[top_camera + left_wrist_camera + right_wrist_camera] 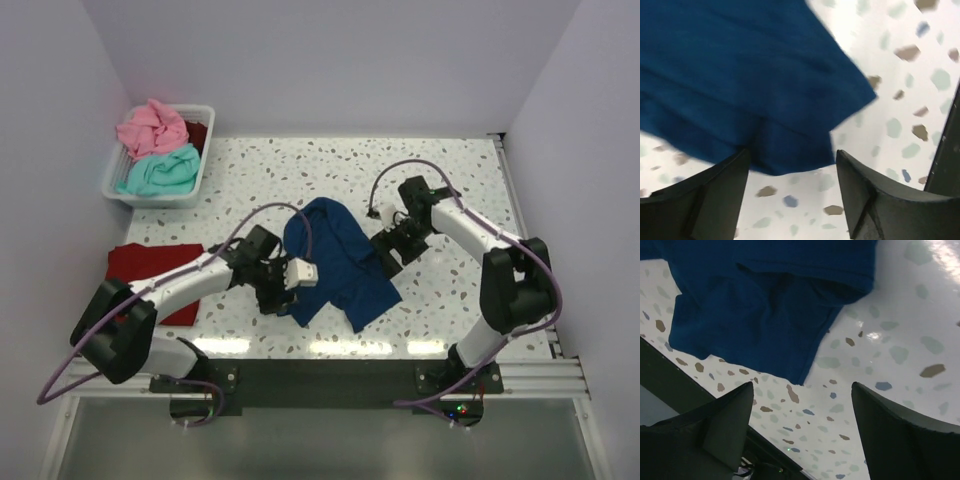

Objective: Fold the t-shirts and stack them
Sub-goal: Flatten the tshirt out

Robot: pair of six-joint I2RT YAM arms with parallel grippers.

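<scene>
A navy blue t-shirt [335, 258] lies crumpled in the middle of the speckled table, between my two grippers. My left gripper [283, 296] is open and empty at the shirt's lower left edge; the left wrist view shows its fingers [715, 192] just short of the blue cloth [740, 85]. My right gripper [388, 250] is open and empty at the shirt's right edge; the right wrist view shows the blue cloth [770, 300] ahead of its fingers [725, 420]. A dark red t-shirt [150, 268] lies flat at the left. A pink t-shirt [152, 127] and a teal t-shirt [160, 172] sit in the basket.
The white plastic basket [193, 172] stands at the back left against the wall. White walls close in the table on three sides. A metal rail [400, 375] runs along the near edge by the arm bases.
</scene>
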